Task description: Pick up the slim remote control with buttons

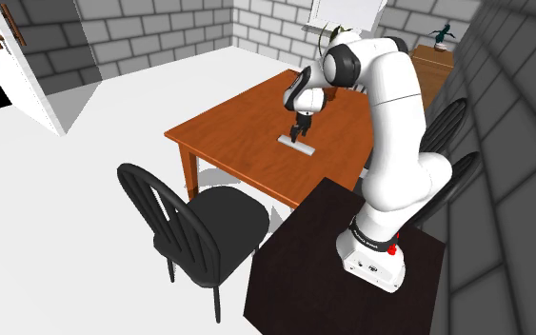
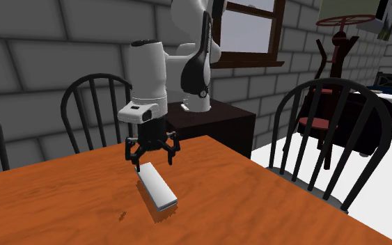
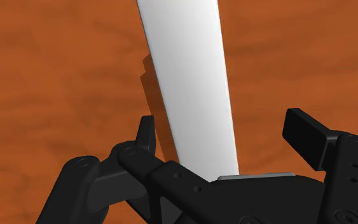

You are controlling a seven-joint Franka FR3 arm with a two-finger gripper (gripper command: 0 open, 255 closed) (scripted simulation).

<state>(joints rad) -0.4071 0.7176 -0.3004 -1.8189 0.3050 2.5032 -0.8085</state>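
A slim, plain white remote (image 2: 157,186) lies flat on the orange-brown wooden table (image 2: 69,209); no buttons are drawn on it. My black gripper (image 2: 150,161) hangs open just above the remote's end nearer the arm, its fingers spread to either side and touching nothing. In the shoulder view the remote (image 1: 296,145) sits mid-table with the gripper (image 1: 301,130) directly over it. From the wrist, the remote (image 3: 187,76) runs away from the gripper (image 3: 225,137), between the left finger (image 3: 147,130) and the right finger (image 3: 304,130).
A black spindle-back chair (image 1: 199,224) stands at the table's near side in the shoulder view, and others (image 1: 442,128) beside the dark stand (image 1: 342,276). In the second exterior view, chairs (image 2: 326,132) flank the table corner. Grey brick walls surround the room.
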